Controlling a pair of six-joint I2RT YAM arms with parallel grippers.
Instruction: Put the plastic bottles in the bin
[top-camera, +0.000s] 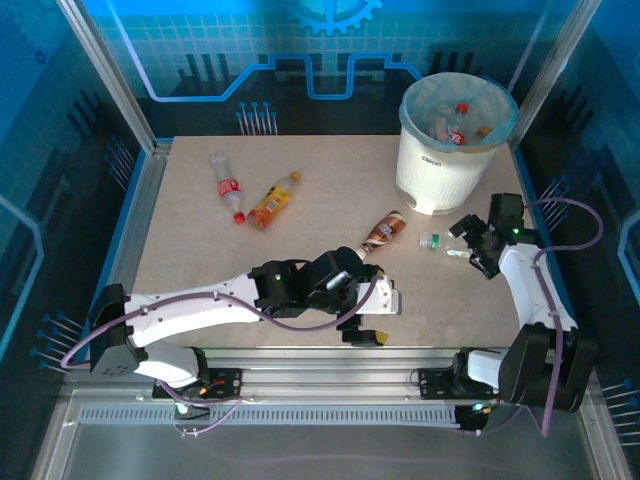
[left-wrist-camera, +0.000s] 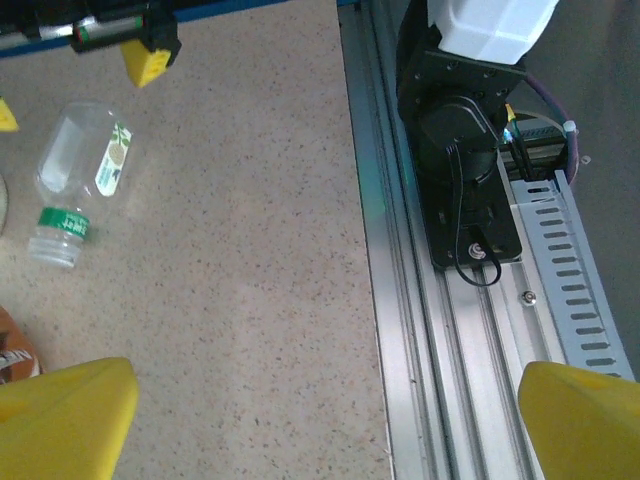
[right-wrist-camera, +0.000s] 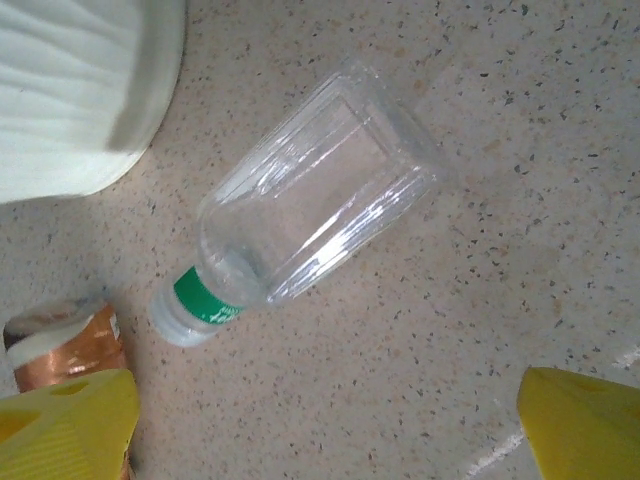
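**Both pincers released, a clear bottle lying before the right one**

The right pincer (right-wrist-camera: 330, 425) is hovering low over the speckled counter (right-wrist-camera: 520, 150). Its yellow fingers (right-wrist-camera: 65, 420) are spreading wide and gripping nothing. A clear bottle (right-wrist-camera: 310, 205) with a green band at its neck is lying on its side just ahead of the fingertips. It is touching neither finger, and its neck is pointing back toward the left-hand finger. Ahead and to the left of this pincer, the white bin (right-wrist-camera: 80, 90) is standing near the bottle's neck, with a strip of counter showing between them. A brown bottle (right-wrist-camera: 65, 345) is lying farther off to the left, past the clear bottle's neck; the left-hand finger is not touching it.

The left pincer (left-wrist-camera: 320, 415) is likewise hanging released, its fingers wide apart with bare counter and the metal edge rail (left-wrist-camera: 400, 300) showing between them. It is facing the right arm's base (left-wrist-camera: 460, 160). The clear bottle is lying ahead of it and to its left, and the brown bottle is sitting nearer, out past its left-hand finger.

Seen from above, the bin is wearing a pale blue liner over its rim and holding several bottles (top-camera: 458, 128). Well behind the left pincer and off to its left, an orange bottle (top-camera: 273, 202) and a red-labelled bottle (top-camera: 228, 187) are lying near each other on the counter, not touching.
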